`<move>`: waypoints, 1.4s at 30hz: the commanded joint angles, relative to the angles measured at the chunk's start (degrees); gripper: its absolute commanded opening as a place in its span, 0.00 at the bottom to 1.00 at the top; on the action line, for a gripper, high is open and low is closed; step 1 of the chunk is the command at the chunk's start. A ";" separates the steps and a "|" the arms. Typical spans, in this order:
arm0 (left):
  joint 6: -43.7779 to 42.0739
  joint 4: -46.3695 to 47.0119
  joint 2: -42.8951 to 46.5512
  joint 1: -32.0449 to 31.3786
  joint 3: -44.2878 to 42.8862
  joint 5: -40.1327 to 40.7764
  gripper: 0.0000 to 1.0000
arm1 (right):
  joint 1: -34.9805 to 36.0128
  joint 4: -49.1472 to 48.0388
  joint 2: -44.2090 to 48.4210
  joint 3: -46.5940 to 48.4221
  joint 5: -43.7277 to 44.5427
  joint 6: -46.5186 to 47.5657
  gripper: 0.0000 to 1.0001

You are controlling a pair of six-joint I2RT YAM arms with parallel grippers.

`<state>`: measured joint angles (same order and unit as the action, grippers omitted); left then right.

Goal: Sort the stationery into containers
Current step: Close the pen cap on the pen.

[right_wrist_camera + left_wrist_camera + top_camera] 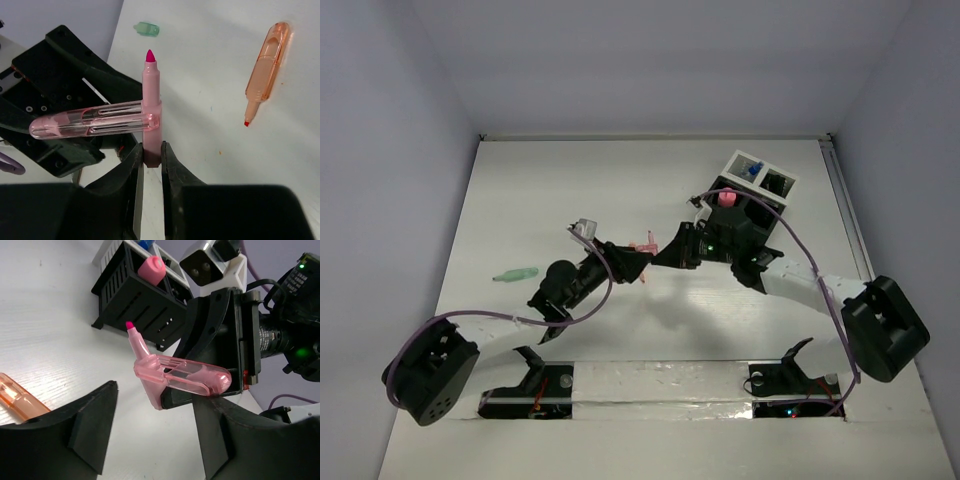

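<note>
My right gripper is shut on the lower end of a pink marker, held tip up above the table. A clear pink cap juts sideways from it. In the top view the marker hangs between my right gripper and my left gripper. My left gripper is open beside the marker, its right finger close under the cap. The black divided box holds a pink round-topped piece. The white box behind it holds a blue-capped bottle.
An orange marker lies on the table under the left arm and also shows in the left wrist view. A small green piece lies at the left. The table's white walls stand on three sides.
</note>
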<state>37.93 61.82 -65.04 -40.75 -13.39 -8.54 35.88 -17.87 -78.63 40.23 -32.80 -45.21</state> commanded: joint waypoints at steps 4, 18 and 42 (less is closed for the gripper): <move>-3.04 1.37 6.93 0.23 -0.59 2.82 0.63 | 0.33 1.86 3.74 -0.06 -4.55 5.91 0.00; -0.32 10.86 4.74 0.23 -0.41 -0.78 0.58 | 0.33 6.53 6.39 1.26 -19.41 13.75 0.00; 3.37 4.02 7.47 0.23 -2.60 -2.10 0.00 | 0.33 1.61 11.21 0.55 -21.34 17.87 0.00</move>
<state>40.47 67.81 -58.35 -40.62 -13.69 -10.24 35.88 -10.48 -70.91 39.90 -51.33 -30.09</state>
